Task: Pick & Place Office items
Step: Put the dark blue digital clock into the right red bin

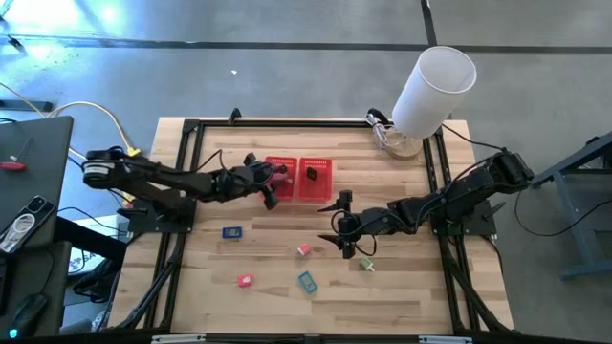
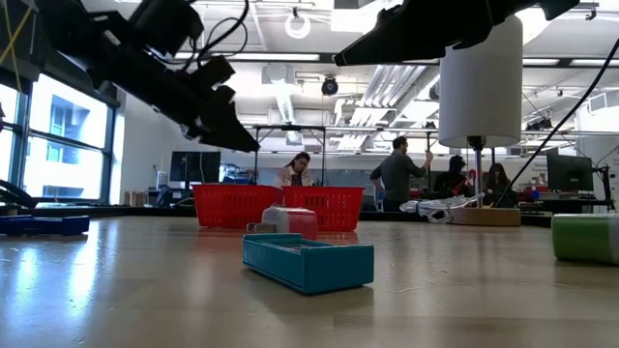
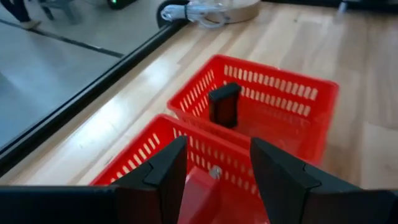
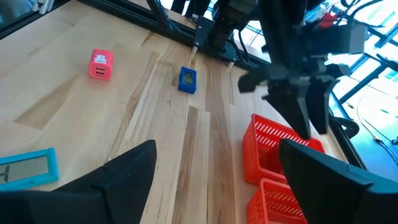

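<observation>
A black office item (image 1: 311, 175) stands inside the right-hand compartment of the red mesh basket (image 1: 325, 190) at the far middle of the table (image 1: 411, 287). Five others lie loose on the bare wood nearer the front: a dark blue one (image 1: 231, 231) to the left, a pale pink one (image 1: 304, 250) near the centre, a red-pink one (image 1: 244, 280) and a teal one (image 1: 307, 281) toward the front edge, and a green one (image 1: 367, 265) to the right.

The left tool (image 1: 269, 186) hangs over the basket's left compartment, its fingers (image 3: 163, 175) parted; a pink item shows between them, and its wrist view looks down into the red mesh. It reads as the moment at or just after a drop.

The right tool (image 1: 346, 232) hovers well above the table, fingers spread wide and empty, just behind the green item and beside the pale pink one. It waits still while the left tool works; for its next pick it would need to centre over one of those two, come down and close. A big white cylinder (image 1: 435, 89) stands at the far right corner.
</observation>
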